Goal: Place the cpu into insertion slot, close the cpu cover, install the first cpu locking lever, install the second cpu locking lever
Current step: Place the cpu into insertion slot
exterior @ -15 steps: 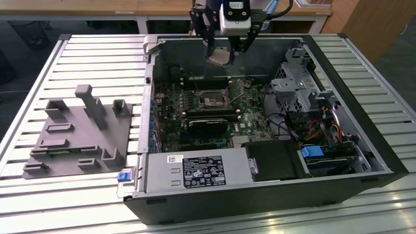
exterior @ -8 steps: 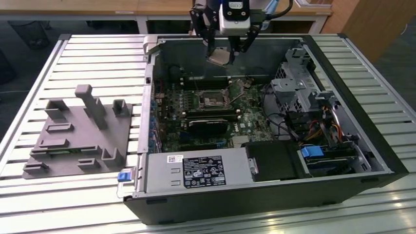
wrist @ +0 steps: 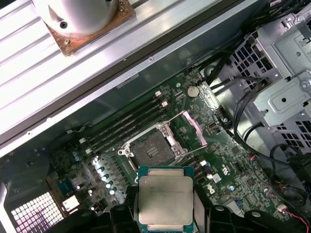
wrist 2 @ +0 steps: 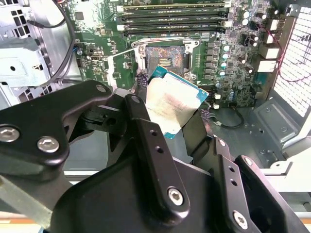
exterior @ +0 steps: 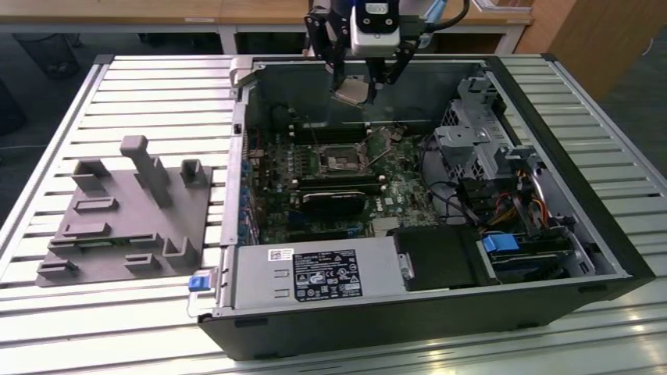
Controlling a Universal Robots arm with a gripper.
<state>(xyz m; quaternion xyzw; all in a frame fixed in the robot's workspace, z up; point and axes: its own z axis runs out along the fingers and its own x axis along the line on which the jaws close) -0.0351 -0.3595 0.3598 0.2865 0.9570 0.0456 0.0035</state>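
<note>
The end effector (exterior: 358,86) is closed on the cpu (exterior: 351,94), pinching it by two opposite edges. It holds the chip in the air over the far side of the open case (exterior: 583,234), which lies on the slatted table (exterior: 146,86). The cpu hangs a little tilted, clear above the green board (wrist: 228,165) and touching nothing but the fingers.

In the first wrist view, the slot (wrist: 150,148) lies bare near the middle of the board, beside the long memory slots. The cover (wrist: 192,127) is swung up off it at one side. Nothing sits in the slot yet.

I'd judge the chip light, thin and stiff, so it won't sag in that grip. Its metal top looks smooth and could slide if the hold is slack. The underside and the slot's contacts are probably the delicate parts, so the edges are the right place to hold it. It likely wants to go down flat and square, not on a corner.
</note>
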